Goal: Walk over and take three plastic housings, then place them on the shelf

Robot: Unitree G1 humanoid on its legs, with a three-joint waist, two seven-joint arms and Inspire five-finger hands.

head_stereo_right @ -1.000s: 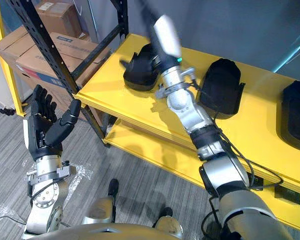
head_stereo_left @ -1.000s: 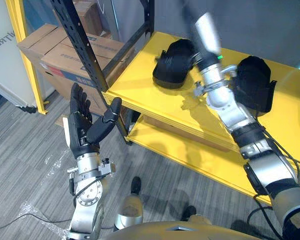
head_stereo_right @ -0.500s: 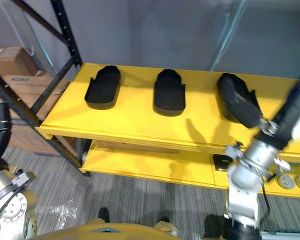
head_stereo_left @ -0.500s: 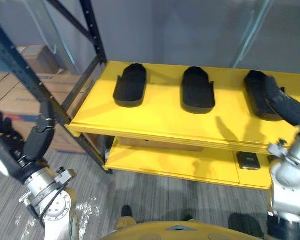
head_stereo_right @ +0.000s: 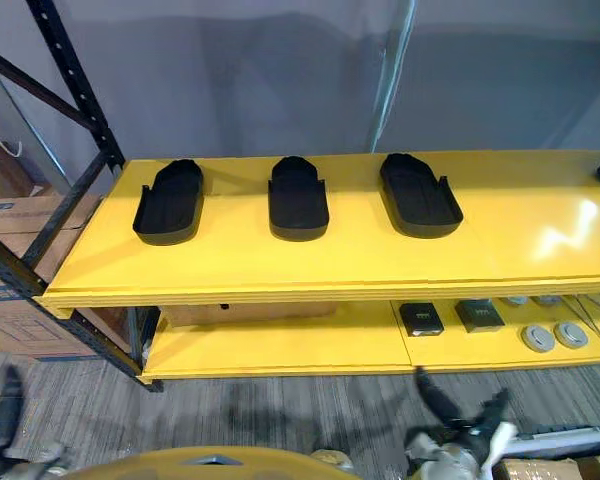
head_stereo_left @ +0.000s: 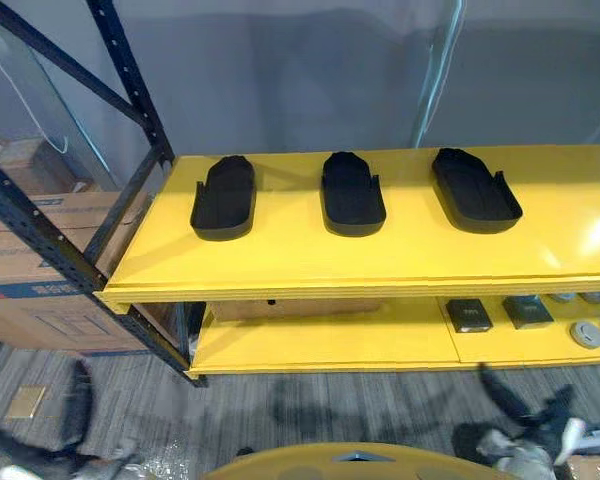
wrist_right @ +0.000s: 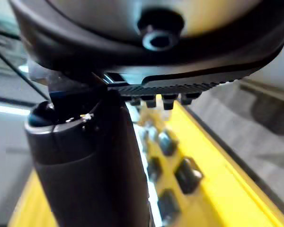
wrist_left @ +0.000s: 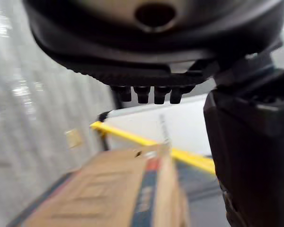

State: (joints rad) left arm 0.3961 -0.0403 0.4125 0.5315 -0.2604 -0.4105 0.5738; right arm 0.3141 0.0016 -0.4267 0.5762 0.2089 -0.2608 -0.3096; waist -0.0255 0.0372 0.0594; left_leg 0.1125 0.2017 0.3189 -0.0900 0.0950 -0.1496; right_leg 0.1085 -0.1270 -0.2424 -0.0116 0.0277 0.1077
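Housings, three of them, lie in a row on the top board of the yellow shelf (head_stereo_left: 380, 255): the left housing (head_stereo_left: 223, 197), the middle housing (head_stereo_left: 352, 193) and the right housing (head_stereo_left: 475, 190). They sit apart from one another toward the back of the board. The right one is turned a little askew to the other two.

The left hand (wrist_left: 154, 61) holds nothing. Its fingertips show in a loose row with the thumb standing clear, so it looks relaxed and spread. The right hand (wrist_right: 146, 61) looks the same, with nothing between thumb and fingers. In the eye views both hands hang low over the floor (head_stereo_left: 330, 410), well apart from the shelf.

Judging by this, the placing looks done, and the risk lies in what happens around the shelf. A hand swung up carelessly could strike the front edge of the board and jolt the housings, which look light and likely to slide. The left housing is near the end of the board, beside the black post (head_stereo_left: 130, 90), so a knock there could send it off the side toward the boxes (head_stereo_left: 20, 270). A needless reach to straighten the right housing could push it into the middle one. The small parts (head_stereo_left: 528, 311) on the lower board lie close to the right hand's path.
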